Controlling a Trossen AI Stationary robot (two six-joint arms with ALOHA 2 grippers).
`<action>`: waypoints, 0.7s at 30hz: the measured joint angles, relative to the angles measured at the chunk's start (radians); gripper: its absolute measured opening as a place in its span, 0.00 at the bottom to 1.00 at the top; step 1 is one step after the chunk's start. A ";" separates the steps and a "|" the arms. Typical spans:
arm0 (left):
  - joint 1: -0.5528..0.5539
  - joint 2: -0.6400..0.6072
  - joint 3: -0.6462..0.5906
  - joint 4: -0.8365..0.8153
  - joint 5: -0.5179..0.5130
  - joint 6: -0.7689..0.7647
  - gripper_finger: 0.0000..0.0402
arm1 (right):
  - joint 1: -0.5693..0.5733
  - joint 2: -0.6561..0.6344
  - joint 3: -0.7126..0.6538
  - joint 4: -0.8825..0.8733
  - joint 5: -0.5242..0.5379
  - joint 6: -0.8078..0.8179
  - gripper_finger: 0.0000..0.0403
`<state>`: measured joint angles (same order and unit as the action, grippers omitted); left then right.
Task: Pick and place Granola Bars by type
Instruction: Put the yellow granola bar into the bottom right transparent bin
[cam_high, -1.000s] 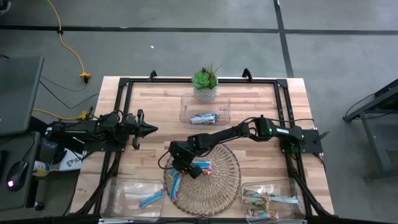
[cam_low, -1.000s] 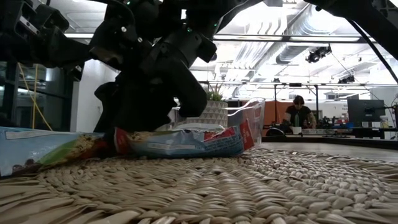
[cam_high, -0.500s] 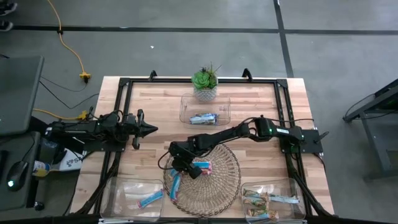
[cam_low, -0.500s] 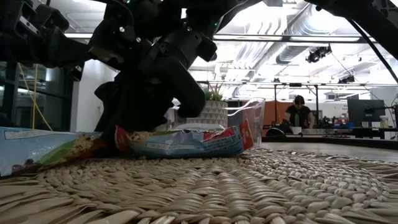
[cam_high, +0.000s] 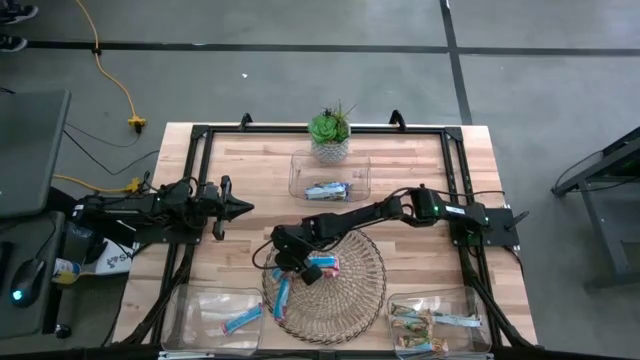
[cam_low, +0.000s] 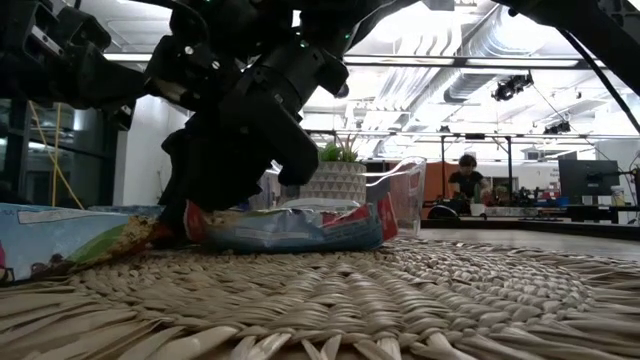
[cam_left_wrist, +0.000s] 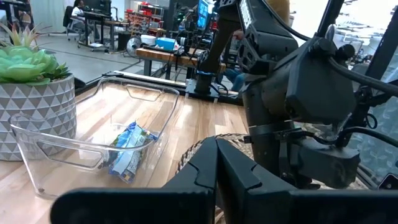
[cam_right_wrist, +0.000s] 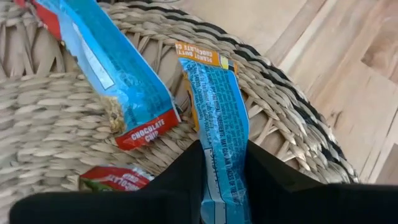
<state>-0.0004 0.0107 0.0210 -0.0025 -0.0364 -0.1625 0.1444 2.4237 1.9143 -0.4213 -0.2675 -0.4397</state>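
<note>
My right gripper (cam_high: 288, 264) reaches over the left part of the round wicker tray (cam_high: 350, 300) and is shut on a blue granola bar with an orange end (cam_right_wrist: 214, 106). A blue bar with red ends (cam_right_wrist: 118, 81) lies on the weave beside it. Another blue-and-red bar (cam_high: 323, 266) lies by the gripper and also shows in the low view (cam_low: 290, 228). My left gripper (cam_high: 243, 208) is shut and empty, and hovers left of the tray. My right gripper pinches the blue bar by its two long edges (cam_right_wrist: 221, 163) between its two fingers (cam_right_wrist: 186, 177). The fingers slant down from above, one on each side of the bar. The bar lies flat, and its orange end (cam_right_wrist: 205, 57) rests on the tray's rim.
A clear bin (cam_high: 300, 172) at the far middle holds a silvery-blue bar (cam_high: 327, 190), with a potted plant (cam_high: 330, 130) behind it. A near-left bin (cam_high: 190, 310) holds a blue bar (cam_high: 242, 318). A near-right bin (cam_high: 470, 300) holds tan-green bars (cam_high: 420, 325).
My right gripper has shifted slightly at the tray's left part. The blue-and-red bar beside it has moved a little with it. My left arm has kept still.
</note>
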 joint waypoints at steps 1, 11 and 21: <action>0.000 0.000 0.000 0.000 0.000 0.000 0.00 | 0.000 0.000 0.000 0.000 0.002 0.011 0.20; 0.000 0.000 0.000 0.000 0.000 0.000 0.00 | 0.009 -0.016 0.001 0.003 0.032 0.021 0.20; 0.000 0.000 0.000 0.000 0.000 0.000 0.00 | 0.010 -0.060 0.002 -0.003 0.082 0.118 0.20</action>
<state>-0.0002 0.0106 0.0208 -0.0025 -0.0364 -0.1623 0.1543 2.3634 1.9160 -0.4243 -0.1856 -0.3222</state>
